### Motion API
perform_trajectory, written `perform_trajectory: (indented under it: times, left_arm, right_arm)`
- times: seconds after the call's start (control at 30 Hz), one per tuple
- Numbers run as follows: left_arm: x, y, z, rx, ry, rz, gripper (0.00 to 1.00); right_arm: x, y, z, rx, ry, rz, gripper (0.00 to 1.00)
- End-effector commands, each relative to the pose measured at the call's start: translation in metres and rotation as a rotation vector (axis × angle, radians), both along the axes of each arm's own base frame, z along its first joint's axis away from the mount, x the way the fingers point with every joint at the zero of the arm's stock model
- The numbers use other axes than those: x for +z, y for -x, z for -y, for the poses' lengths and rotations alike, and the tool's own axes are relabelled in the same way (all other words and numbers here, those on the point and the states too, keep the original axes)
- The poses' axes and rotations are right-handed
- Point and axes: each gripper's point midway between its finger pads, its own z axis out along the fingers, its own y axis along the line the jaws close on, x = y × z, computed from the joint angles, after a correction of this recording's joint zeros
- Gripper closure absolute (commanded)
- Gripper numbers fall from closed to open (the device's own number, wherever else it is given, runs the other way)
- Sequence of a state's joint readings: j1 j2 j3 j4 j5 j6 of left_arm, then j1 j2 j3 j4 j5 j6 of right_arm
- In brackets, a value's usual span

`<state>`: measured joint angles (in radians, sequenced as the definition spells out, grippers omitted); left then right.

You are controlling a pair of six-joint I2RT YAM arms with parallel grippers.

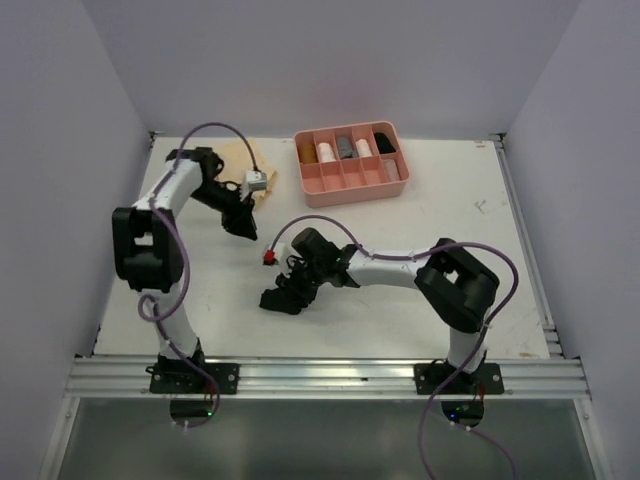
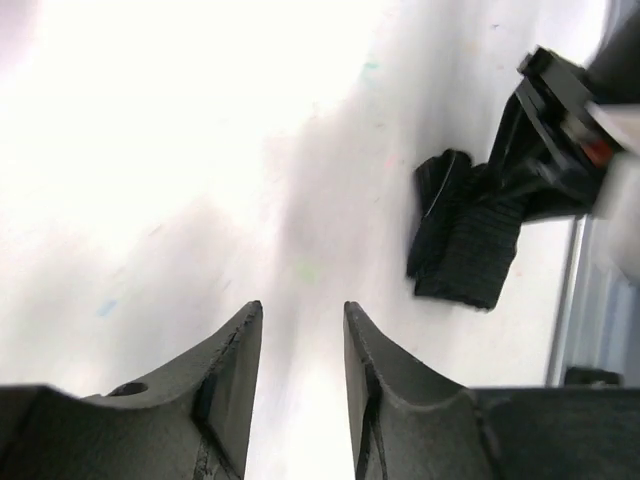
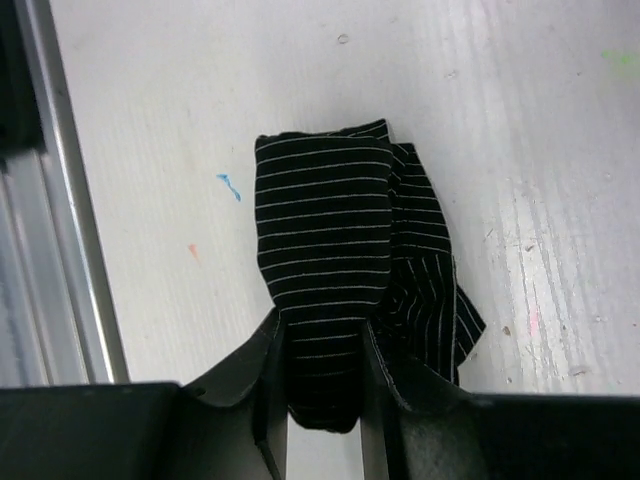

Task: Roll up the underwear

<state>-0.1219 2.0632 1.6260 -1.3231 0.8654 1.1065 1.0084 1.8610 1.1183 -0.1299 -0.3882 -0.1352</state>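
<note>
A black underwear with thin white stripes (image 3: 325, 220) lies folded into a thick band on the white table. My right gripper (image 3: 322, 325) is shut on its near end, with the cloth pinched between both fingers. In the top view this black underwear (image 1: 272, 300) sits at the table's middle front, under the right gripper (image 1: 287, 292). My left gripper (image 1: 243, 225) hangs open over the table further back and left, holding nothing. Its wrist view shows the left gripper (image 2: 300, 310) with bare table between the fingers and the black underwear (image 2: 465, 245) off to the right. A pale tan underwear (image 1: 238, 157) lies flat at the back left.
A pink divided tray (image 1: 355, 192) stands at the back centre, with several small rolls in its rear compartments. A metal rail (image 3: 70, 200) runs along the table's near edge, close to the right gripper. Walls close in on the left, the right and the back.
</note>
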Motion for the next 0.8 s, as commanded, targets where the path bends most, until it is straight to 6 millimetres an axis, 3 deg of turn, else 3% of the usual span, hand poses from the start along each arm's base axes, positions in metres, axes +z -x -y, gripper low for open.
perform_trajectory:
  times: [0.0,0.03,0.07,0.1,0.13,0.17,0.2,0.23,0.3,0.33,0.4,0.43,0.57,0.77]
  left_arm:
    - [0.059,-0.014,-0.029,0.055,0.065,0.309,0.59]
    - [0.061,-0.010,-0.033,0.047,0.060,0.355,0.55]
    - [0.048,0.006,-0.036,0.036,0.053,0.354,0.54]
    - [0.060,0.016,-0.040,0.020,0.039,0.438,0.54]
    - [0.045,0.037,-0.041,-0.007,0.038,0.434,0.52]
    - [0.044,0.041,-0.041,-0.018,0.035,0.484,0.52]
    - [0.053,0.049,-0.043,-0.053,0.027,0.578,0.51]
    - [0.039,0.068,-0.043,-0.073,0.026,0.560,0.51]
    - [0.039,0.078,-0.040,-0.117,-0.002,0.645,0.51]
    - [0.028,0.091,-0.037,-0.135,-0.008,0.632,0.51]
    - [0.030,0.093,-0.026,-0.165,-0.018,0.715,0.50]
    - [0.019,0.103,-0.023,-0.179,-0.019,0.704,0.49]
    - [0.014,0.109,0.006,-0.244,0.008,0.809,0.43]
    - [-0.006,0.103,0.019,-0.256,-0.023,0.834,0.42]
  right_arm:
    - [-0.033,0.018,0.021,-0.095,0.045,-0.313,1.00]
    - [-0.035,0.015,0.022,-0.109,0.036,-0.336,1.00]
    - [-0.033,0.008,0.021,-0.124,0.010,-0.363,1.00]
    - [-0.033,0.007,0.020,-0.130,-0.002,-0.386,1.00]
    - [-0.038,0.002,0.022,-0.159,-0.002,-0.425,1.00]
    - [-0.037,0.003,0.019,-0.151,-0.019,-0.456,1.00]
    - [-0.038,0.001,0.019,-0.163,-0.022,-0.478,1.00]
    - [-0.042,-0.003,0.019,-0.174,-0.034,-0.496,1.00]
    - [-0.043,-0.002,0.017,-0.180,-0.050,-0.557,1.00]
    - [-0.048,-0.005,0.018,-0.192,-0.054,-0.579,1.00]
    - [-0.050,-0.003,0.019,-0.198,-0.058,-0.628,1.00]
    - [-0.052,-0.004,0.020,-0.206,-0.057,-0.642,1.00]
    - [-0.056,-0.007,0.019,-0.200,-0.060,-0.657,1.00]
    - [-0.057,-0.008,0.020,-0.206,-0.060,-0.668,1.00]
